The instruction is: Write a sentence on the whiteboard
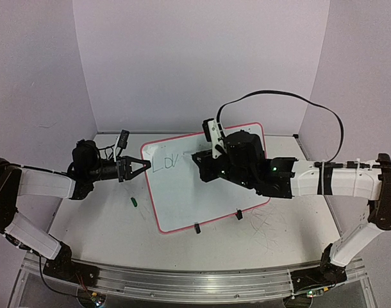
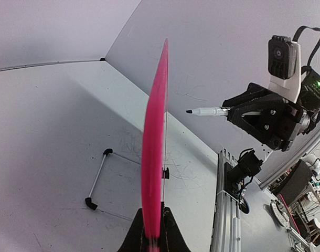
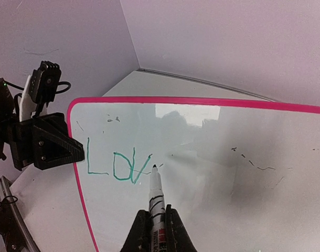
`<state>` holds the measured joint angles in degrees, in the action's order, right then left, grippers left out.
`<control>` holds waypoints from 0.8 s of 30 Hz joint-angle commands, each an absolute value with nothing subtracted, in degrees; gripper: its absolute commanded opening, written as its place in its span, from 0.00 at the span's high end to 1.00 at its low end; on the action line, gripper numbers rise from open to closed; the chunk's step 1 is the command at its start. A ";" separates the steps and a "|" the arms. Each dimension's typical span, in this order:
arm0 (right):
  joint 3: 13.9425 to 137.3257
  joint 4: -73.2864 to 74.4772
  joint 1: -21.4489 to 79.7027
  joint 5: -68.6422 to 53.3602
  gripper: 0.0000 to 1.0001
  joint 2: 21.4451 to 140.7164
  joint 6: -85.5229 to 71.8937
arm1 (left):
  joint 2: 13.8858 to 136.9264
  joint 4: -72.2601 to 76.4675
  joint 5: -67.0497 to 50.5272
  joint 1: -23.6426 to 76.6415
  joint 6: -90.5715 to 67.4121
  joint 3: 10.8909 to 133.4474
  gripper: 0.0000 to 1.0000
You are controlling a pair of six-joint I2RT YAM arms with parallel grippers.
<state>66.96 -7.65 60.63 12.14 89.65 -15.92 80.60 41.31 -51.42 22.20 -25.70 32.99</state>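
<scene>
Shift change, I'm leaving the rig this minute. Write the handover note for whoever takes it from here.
Left gripper: shut on the left rim of the whiteboard, holding it.
Right gripper: shut on the marker, tip a little off the board beside the V.
Done: the sentence has only "LOV" so far, in green, near the held rim.
Left: every letter after that.
</scene>
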 commanded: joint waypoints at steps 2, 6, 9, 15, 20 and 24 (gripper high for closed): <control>69.03 -9.54 60.32 10.29 1.00 92.02 -16.54 | 79.79 39.81 -51.86 22.95 -21.88 34.44 1.00; 69.97 -9.32 60.19 10.53 1.00 93.18 -16.55 | 79.57 39.81 -51.84 22.94 -21.88 34.38 1.00; 70.17 -9.32 60.15 10.87 1.00 93.48 -16.37 | 79.68 39.73 -51.95 22.96 -21.83 34.51 1.00; 70.65 -9.31 60.17 11.48 1.00 94.28 -16.35 | 80.06 39.73 -52.09 22.94 -21.64 34.72 1.00; 70.35 -8.11 60.05 13.77 1.00 94.15 -17.16 | 79.88 39.65 -52.10 22.99 -21.62 34.72 1.00; 69.94 -7.41 60.07 14.43 1.00 93.88 -17.82 | 80.07 39.63 -52.17 22.94 -21.62 34.72 1.00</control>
